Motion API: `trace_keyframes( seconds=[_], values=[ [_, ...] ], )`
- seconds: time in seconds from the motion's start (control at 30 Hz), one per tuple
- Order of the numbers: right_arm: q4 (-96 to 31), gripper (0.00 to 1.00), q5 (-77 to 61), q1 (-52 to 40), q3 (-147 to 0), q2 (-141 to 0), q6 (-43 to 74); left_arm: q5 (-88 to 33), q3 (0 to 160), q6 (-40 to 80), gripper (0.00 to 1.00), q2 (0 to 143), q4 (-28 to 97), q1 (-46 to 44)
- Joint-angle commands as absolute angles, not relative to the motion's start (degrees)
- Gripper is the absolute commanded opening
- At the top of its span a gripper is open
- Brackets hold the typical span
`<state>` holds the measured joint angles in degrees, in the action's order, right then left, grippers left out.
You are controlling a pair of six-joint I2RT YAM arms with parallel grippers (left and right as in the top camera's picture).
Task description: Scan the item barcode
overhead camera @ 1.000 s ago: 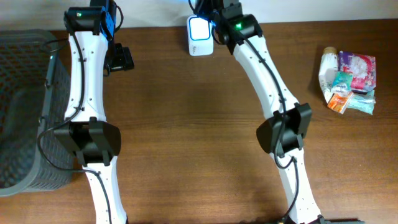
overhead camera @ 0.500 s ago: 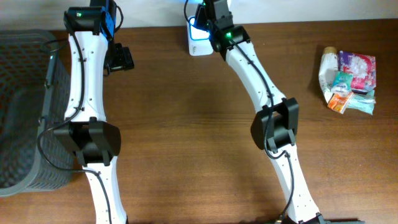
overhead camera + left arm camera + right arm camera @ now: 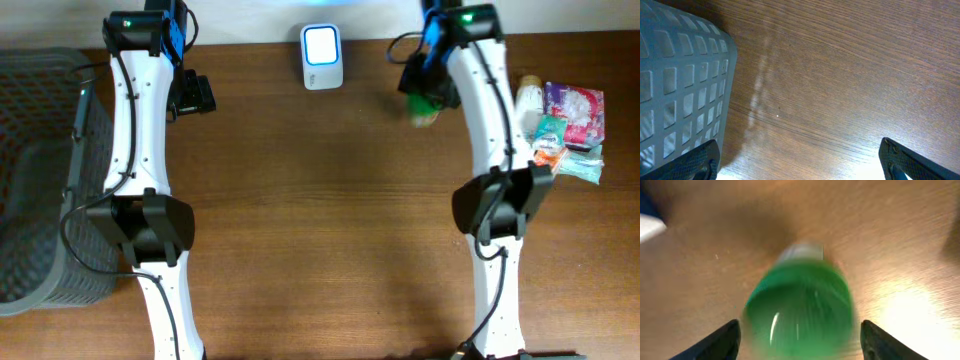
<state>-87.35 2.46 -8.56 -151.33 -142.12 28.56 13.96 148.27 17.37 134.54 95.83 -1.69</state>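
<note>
A blurred green plastic bottle [image 3: 799, 305] is framed between the fingers of the right gripper [image 3: 800, 336] near the far edge of the brown wooden table [image 3: 300, 200], right of the glowing white barcode scanner [image 3: 322, 58]; whether it is pinched cannot be told. The left gripper [image 3: 797, 162] is held with fingers spread wide beside the grey slotted plastic basket [image 3: 680, 90] at the left edge.

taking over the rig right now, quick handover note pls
Grippers: the left gripper has its fingers open and empty, beside the grey basket. The right gripper has the green bottle between its fingers, but the picture is too blurred to confirm a grip.
Where: the bottle is right of the scanner, near the pile of packets.
Done: the bottle is off the pile.
Left: put the bottle down on the table. Nothing here shows whether its barcode has been read.
</note>
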Motion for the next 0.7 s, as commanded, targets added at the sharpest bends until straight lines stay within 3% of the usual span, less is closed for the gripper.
trace_keyframes(
  seconds=[0.0,0.17,0.3,0.4,0.47,0.67],
  values=[
    [-87.46,0.72,1.91,-11.33,-146.56,-143.79,28.97,14.17,148.03,16.93,0.99,134.47,95.88,-1.69],
    [-83.31,0.75,5.21,-11.4,-140.11,-143.55,28.93,14.17,148.03,16.93,0.99,134.47,95.88,-1.69],
    [-81.67,0.9,4.73,-6.13,-150.39,-142.98,30.94,14.17,148.03,16.93,0.99,134.47,95.88,-1.69],
    [-77.17,0.97,4.69,-1.21,-152.03,-143.61,41.78,14.17,148.03,16.93,0.99,134.47,95.88,-1.69],
    [-75.09,0.97,4.38,0.51,-151.46,-144.68,47.86,14.17,148.03,16.93,0.99,134.47,95.88,-1.69],
    [-64.34,0.97,-1.08,-0.32,-147.09,-147.37,48.75,14.17,148.03,16.93,0.99,134.47,95.88,-1.69]
  ],
)
